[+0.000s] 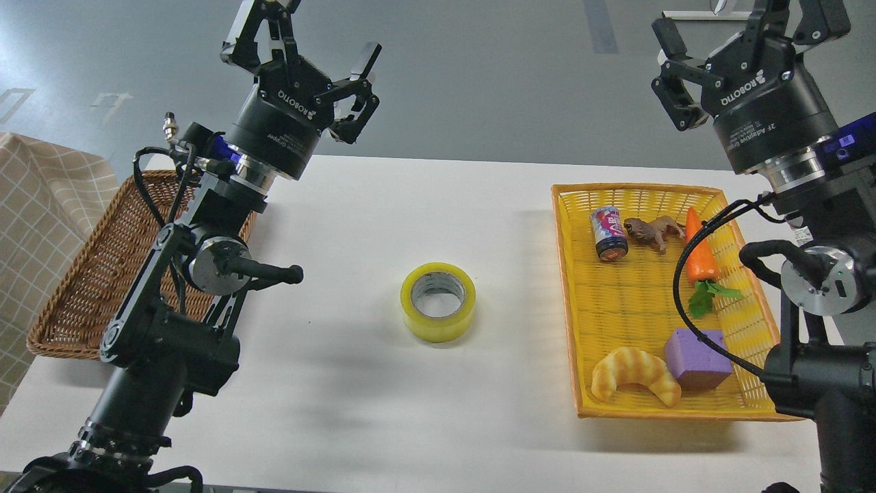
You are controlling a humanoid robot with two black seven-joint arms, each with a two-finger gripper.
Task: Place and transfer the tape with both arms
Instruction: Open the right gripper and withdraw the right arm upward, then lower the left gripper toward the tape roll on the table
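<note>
The tape (438, 301), a yellow translucent roll with a grey-white core, lies flat on the white table (410, 411) near its middle. My left gripper (301, 38) is raised high at the upper left, far above and left of the tape, with its fingers spread open and nothing between them. My right gripper (746, 27) is raised high at the upper right, above the yellow tray, fingers spread open and empty; its tips partly leave the top of the view. Neither gripper touches the tape.
A yellow tray (568, 287) on the right holds a can (608, 233), a toy animal (650, 231), a carrot (698, 250), a purple block (698, 357) and a croissant (633, 373). A brown wicker basket (89, 274) stands at the left edge. A checked cloth (34, 205) lies further left.
</note>
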